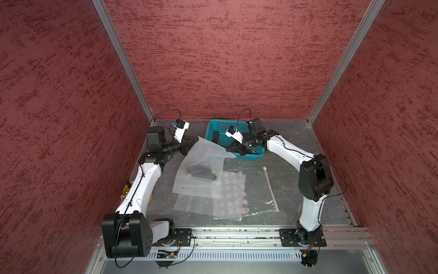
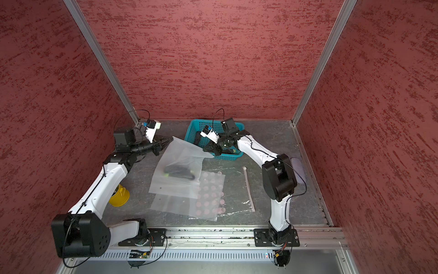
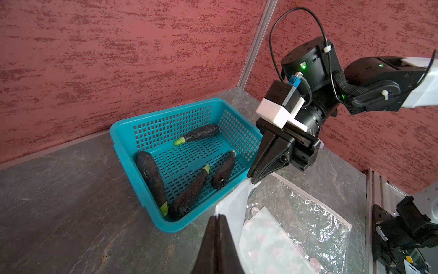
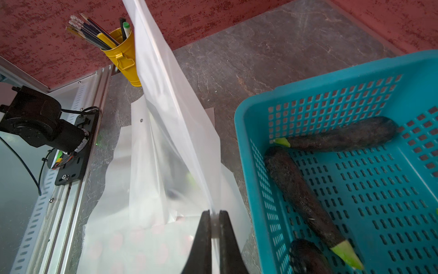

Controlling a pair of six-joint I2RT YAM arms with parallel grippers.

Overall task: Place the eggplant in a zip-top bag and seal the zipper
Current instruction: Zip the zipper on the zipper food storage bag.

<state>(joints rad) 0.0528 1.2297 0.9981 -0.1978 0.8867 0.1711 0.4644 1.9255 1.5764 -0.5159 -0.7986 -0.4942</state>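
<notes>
Frosted plastic zip-top bag (image 1: pixel 196 186) was held up between two arms.
Left fingers (image 1: pixel 191 143) and right fingers (image 1: pixel 233 147) pinched its upper corners, clamped tight; a dark purple eggplant (image 1: pixel 201 172) lay inside, mid-frame.

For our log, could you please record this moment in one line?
left gripper shut on bag | right gripper likewise | eggplant inside

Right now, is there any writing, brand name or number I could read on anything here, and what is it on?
Nothing here can be read.
Yellow sticker: too blurred.
White mark on the left arm: too small.
Pencils in the yellow cup: print too small.
Bag, basket: no print visible.
</notes>
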